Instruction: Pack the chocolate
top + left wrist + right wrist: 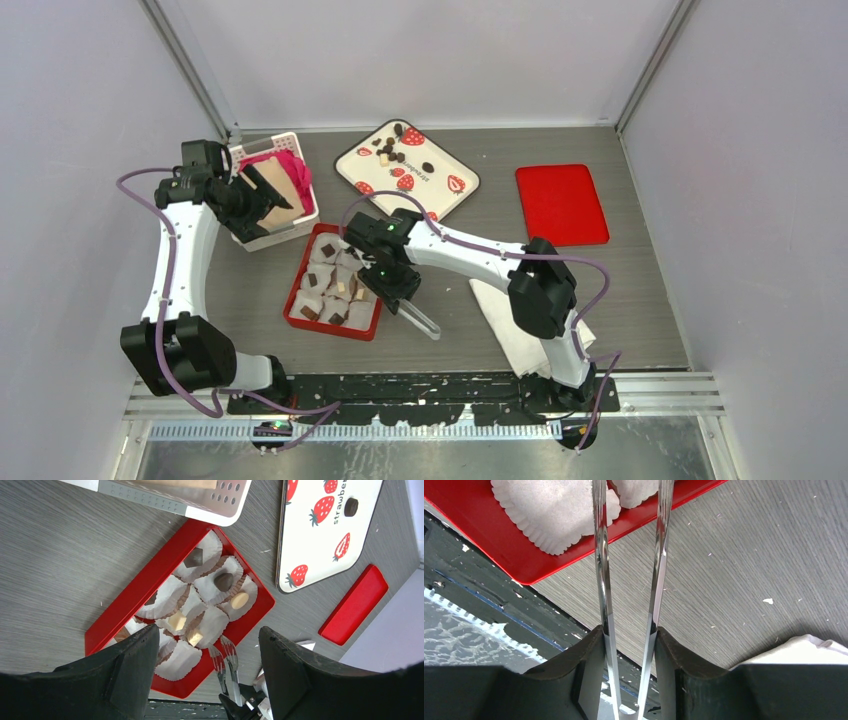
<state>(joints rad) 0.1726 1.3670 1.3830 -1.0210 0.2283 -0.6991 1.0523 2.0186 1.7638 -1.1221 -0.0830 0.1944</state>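
The shiny metal tongs [601, 570] run off the top edge of the right wrist view, tips unseen there; the red rectangular plastic tray [474, 510] is cropped too. In the left wrist view, the black left fingers [125, 675] hide 1 stretch of that tray's rim.

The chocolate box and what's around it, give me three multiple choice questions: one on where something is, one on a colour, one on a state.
1. Where does loose chocolate, not yet packed, lie?
A) on the strawberry tray
B) on the red lid
C) in the white basket

2. The box holding the paper cups is:
A) blue
B) red
C) white

3. The right tool is:
A) open and empty
B) shut on a paper cup
C) shut on metal tongs

Answers: 1 A, dark pieces sit among the printed strawberries; 2 B, its rim shows red around the cups; 3 C, its fingers press both blades of the tongs.
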